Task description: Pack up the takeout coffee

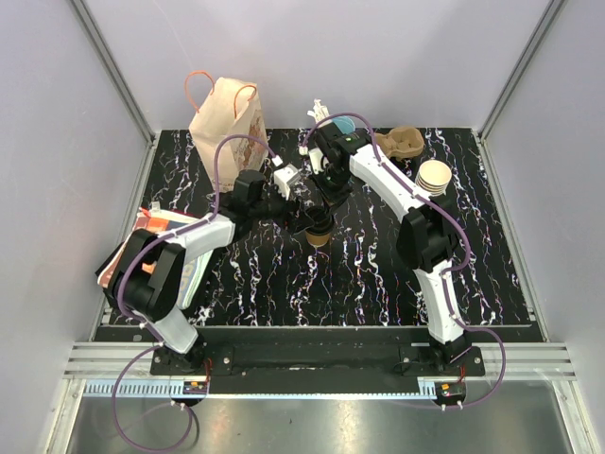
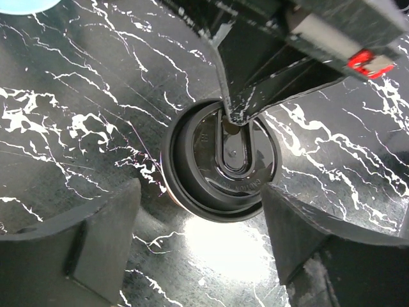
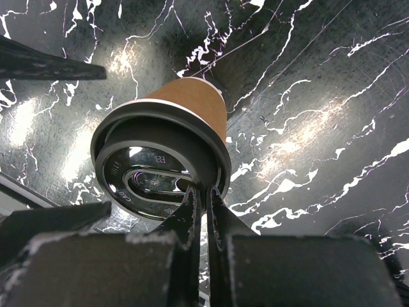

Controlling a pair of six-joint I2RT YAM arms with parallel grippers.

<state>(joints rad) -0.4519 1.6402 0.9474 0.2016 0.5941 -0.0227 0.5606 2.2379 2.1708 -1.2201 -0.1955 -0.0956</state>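
Observation:
The takeout coffee (image 1: 319, 235) is a tan paper cup with a black lid, standing upright near the table's middle. The right wrist view shows its tan wall (image 3: 192, 102) and glossy lid (image 3: 153, 176). My right gripper (image 1: 322, 214) hangs right above it, fingers pressed together, their tips (image 3: 202, 192) resting on the lid's rim with nothing between them. My left gripper (image 1: 304, 219) is open, level with the cup from the left. Its fingers (image 2: 108, 230) stand wide on either side, and the lid (image 2: 220, 163) lies just at their tips.
A tan paper bag with orange handles (image 1: 227, 113) stands at the back left. A light-blue cup of white sticks (image 1: 342, 123), a brown cup carrier (image 1: 405, 142) and a stack of tan cups (image 1: 434, 176) sit at the back right. Printed papers (image 1: 156, 227) lie at the left edge.

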